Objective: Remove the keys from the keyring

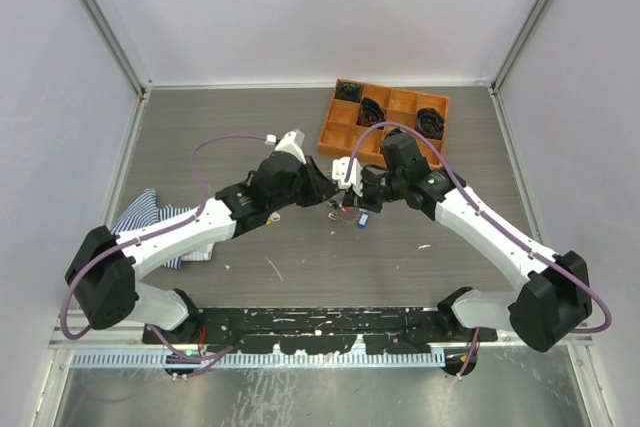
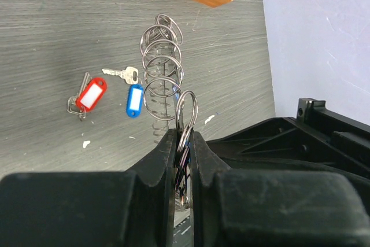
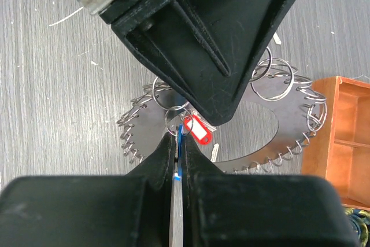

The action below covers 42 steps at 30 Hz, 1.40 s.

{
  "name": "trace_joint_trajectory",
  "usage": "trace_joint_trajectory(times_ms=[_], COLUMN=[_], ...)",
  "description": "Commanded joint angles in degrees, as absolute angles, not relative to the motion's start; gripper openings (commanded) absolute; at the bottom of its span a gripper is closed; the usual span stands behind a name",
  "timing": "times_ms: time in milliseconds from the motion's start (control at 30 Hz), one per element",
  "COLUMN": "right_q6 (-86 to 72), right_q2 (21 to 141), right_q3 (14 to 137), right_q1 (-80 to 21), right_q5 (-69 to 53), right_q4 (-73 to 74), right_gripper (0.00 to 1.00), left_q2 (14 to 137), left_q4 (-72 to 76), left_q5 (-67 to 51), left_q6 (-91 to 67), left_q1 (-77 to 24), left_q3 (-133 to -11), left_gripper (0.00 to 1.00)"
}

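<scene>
The keyring [image 3: 143, 135], a flat grey loop fringed with small wire rings [image 2: 161, 67], is held up off the table. My left gripper [image 2: 184, 134] is shut on one of the rim rings. My right gripper [image 3: 180, 137] faces it, shut on a thin blue tag [image 3: 181, 143] seen edge-on, which hangs from a ring at that spot. Below, on the table, lie two loose keys, one with a red tag [image 2: 91, 95] and one with a blue tag [image 2: 134, 100]. In the top view both grippers meet at the table's middle, left [image 1: 325, 188] and right [image 1: 358, 191].
An orange compartment tray [image 1: 340, 132] with black coiled bundles stands at the back right, close behind the right gripper. A striped blue-white cloth [image 1: 150, 215] lies at the left under the left arm. Small white scraps dot the grey table.
</scene>
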State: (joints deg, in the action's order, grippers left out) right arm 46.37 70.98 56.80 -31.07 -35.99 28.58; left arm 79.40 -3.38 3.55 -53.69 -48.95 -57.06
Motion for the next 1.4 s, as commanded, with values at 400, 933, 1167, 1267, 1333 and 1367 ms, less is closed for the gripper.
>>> trace_joint_trajectory(times_ms=[400,933,1167,1267,1333,1367], right_q6=[48.93,52.4,53.95,53.91,54.08,54.2], right_q2=[74.42,74.27,74.51,74.37,74.29,74.27], right_q3=[65.96,68.49,73.02,74.27,75.27,75.81], right_q1=[-31.55,-31.55,-31.55,-31.55,-31.57,-31.58], right_q5=[-38.4,-39.28,-38.23,-37.87,-37.5,-37.51], right_q4=[39.46,44.45,49.46,50.47,51.26,51.74], right_gripper=[0.01,0.01,0.01,0.01,0.01,0.01], left_q2=[82.95,69.65,61.2,59.88,59.37,59.19], left_q4=[14.11,8.07,23.75,31.86,35.81,37.09], left_q5=[-7.68,-7.84,-17.77,-23.2,-25.25,-25.94], left_q6=[-55.76,-47.85,-37.06,-31.52,-26.55,-23.57], left_q1=[-43.29,-40.54,-40.64,-41.56,-43.07,-43.92], left_q3=[-50.99,-44.86,-37.31,-34.26,-33.04,-32.59], left_gripper=[0.2,0.43,0.35,0.35,0.36,0.37])
